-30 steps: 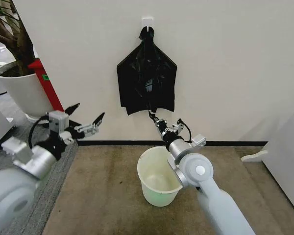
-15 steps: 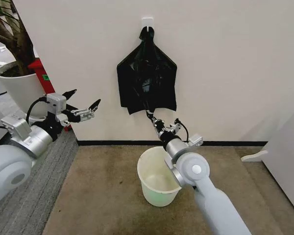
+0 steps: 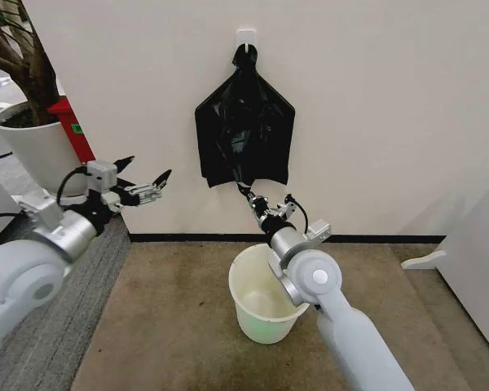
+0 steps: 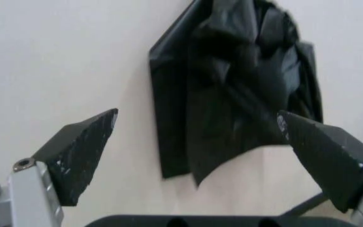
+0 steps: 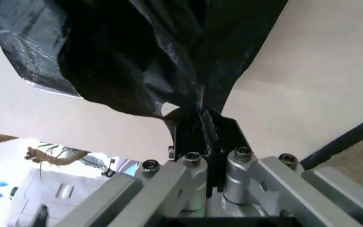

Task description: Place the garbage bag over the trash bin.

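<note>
The garbage bag (image 3: 244,130), crinkled glossy black plastic, hangs flat against the wall from a white hook (image 3: 244,37). My right gripper (image 3: 251,194) is raised just under its lower edge and is shut on a pinch of the plastic; in the right wrist view the gripper (image 5: 202,118) clamps the garbage bag (image 5: 137,56) between closed fingers. The trash bin (image 3: 261,322), a white translucent bucket, stands upright on the floor below, partly behind the right arm. My left gripper (image 3: 147,167) is open in the air left of the bag, apart from it. In the left wrist view the garbage bag (image 4: 232,94) shows beyond the open left gripper (image 4: 195,117).
A big white plant pot (image 3: 33,151) with a tree and a red object (image 3: 73,134) stand at the left by the wall. White furniture (image 3: 477,261) sits at the right. Brown carpet lies around the bin, with grey carpet to the left.
My left arm has reached toward the wall, gripper still open. My right gripper has edged left at the bag's lower edge, which is now slightly gathered.
</note>
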Controlling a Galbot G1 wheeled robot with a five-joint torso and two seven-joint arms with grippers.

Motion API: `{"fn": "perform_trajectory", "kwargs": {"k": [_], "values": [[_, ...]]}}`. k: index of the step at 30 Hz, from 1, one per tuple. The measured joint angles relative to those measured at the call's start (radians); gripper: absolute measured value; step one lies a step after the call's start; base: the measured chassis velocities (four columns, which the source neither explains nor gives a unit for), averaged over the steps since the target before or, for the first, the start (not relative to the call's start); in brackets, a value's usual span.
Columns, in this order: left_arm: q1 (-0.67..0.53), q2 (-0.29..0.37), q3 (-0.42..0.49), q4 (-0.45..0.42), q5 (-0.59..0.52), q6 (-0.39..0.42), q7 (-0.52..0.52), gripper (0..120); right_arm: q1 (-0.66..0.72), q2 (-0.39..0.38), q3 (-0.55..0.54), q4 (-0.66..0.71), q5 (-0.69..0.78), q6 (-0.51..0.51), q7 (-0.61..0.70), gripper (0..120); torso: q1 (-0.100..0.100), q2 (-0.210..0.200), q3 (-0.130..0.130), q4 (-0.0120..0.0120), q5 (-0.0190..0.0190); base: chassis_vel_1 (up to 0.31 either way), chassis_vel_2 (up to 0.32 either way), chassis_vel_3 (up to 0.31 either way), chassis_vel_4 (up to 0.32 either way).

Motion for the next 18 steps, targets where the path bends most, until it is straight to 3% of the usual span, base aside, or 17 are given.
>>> {"fn": "perform_trajectory", "kwargs": {"k": [12,18], "values": [[-0.335,-0.056,0.319,0.05,-0.005,0.047,-0.028,100,-0.001,-0.004,0.006,-0.01,-0.009,0.0,0.0,0,0.0,0.0,0.0,0.0004,-0.0008,0.0,0.0,0.0,0.0],[-0.538,-0.09,0.475,0.083,0.013,0.111,-0.047,100,0.002,0.007,0.002,-0.015,-0.021,0.0,-0.001,0,0.0,0.0,0.0,0.0005,-0.0006,0.0,0.0,0.0,0.0]]}}
